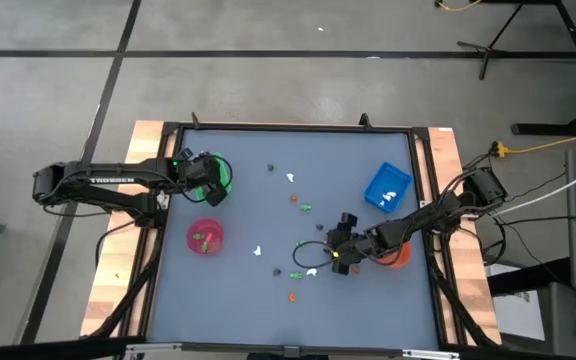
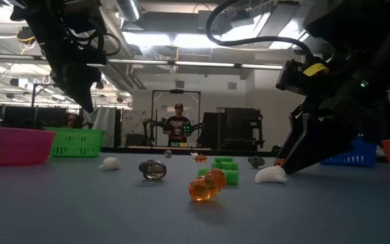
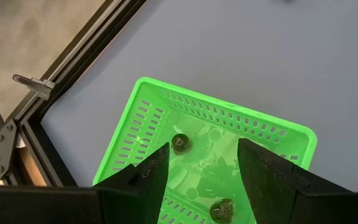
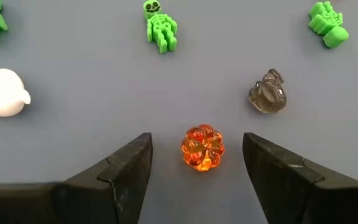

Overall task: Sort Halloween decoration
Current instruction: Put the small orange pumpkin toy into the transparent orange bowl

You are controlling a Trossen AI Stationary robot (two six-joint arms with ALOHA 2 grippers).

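Left wrist view: green tray [image 3: 143, 127], two dark figures [image 3: 180, 142].

An orange pumpkin [image 4: 202, 147], translucent and ribbed, sits on the table squarely between the open fingers of the right gripper [image 4: 197, 177], touching neither. Just past it lie a smoky dark figure [image 4: 268, 94], a green skeleton [image 4: 160, 26] flat on its back and a white ghost [image 4: 4, 93]. Two dark figures [image 3: 180, 143] rest inside the green basket [image 3: 143, 118] beneath the left gripper [image 3: 202, 180].
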